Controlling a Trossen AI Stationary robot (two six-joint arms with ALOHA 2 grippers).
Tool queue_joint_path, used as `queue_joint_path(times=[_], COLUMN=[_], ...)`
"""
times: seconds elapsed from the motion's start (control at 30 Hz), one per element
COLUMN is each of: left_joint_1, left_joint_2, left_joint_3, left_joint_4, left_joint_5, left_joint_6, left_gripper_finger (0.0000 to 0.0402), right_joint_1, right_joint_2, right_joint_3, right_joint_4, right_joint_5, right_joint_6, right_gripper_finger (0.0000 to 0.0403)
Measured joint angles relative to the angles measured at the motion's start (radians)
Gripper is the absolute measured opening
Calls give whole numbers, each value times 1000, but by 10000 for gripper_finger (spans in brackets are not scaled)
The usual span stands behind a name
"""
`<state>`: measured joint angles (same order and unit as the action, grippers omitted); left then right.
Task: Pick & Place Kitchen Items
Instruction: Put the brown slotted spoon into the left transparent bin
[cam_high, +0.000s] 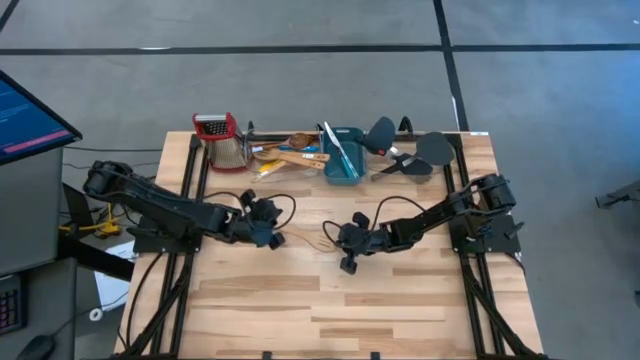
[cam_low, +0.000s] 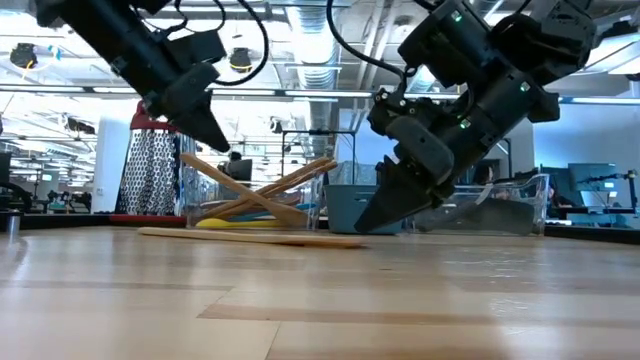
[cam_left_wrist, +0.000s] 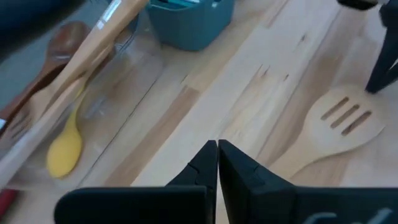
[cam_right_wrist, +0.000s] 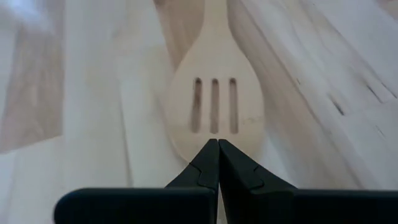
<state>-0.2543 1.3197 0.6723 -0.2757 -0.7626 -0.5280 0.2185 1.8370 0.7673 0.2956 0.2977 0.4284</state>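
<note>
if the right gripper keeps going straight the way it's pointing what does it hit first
Most likely the pale slotted wooden spatula lying flat on the table. The shut right gripper points down at its slotted blade, and nothing shows between them. How much gap remains is unclear.

Reaching in from the left edge of the high view toward frame centre, left end effector hanging with fingers pressed together. Stretching in from the right edge toward the middle, right end effector angling downward, fingers meeting at the tips, sitting lower centre in the overhead frame.
</note>
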Motion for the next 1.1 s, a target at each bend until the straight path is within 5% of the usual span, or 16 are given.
queue_joint_path(times=[0.7, 1.1], left_joint_1=[2, 0], left_joint_2=[-166, -318], left_joint_3=[-137, -131], left_joint_4=[8, -52], left_joint_5=[91, 491], left_joint_6=[-82, -3], left_gripper_finger=[1, 2], right_joint_1=[-19, -19], right_joint_2=[56, 56], right_joint_3=[4, 1], right_joint_4=[-8, -4], right_joint_5=[-14, -28], right_joint_6=[44, 44], right_gripper_finger=[0, 0])
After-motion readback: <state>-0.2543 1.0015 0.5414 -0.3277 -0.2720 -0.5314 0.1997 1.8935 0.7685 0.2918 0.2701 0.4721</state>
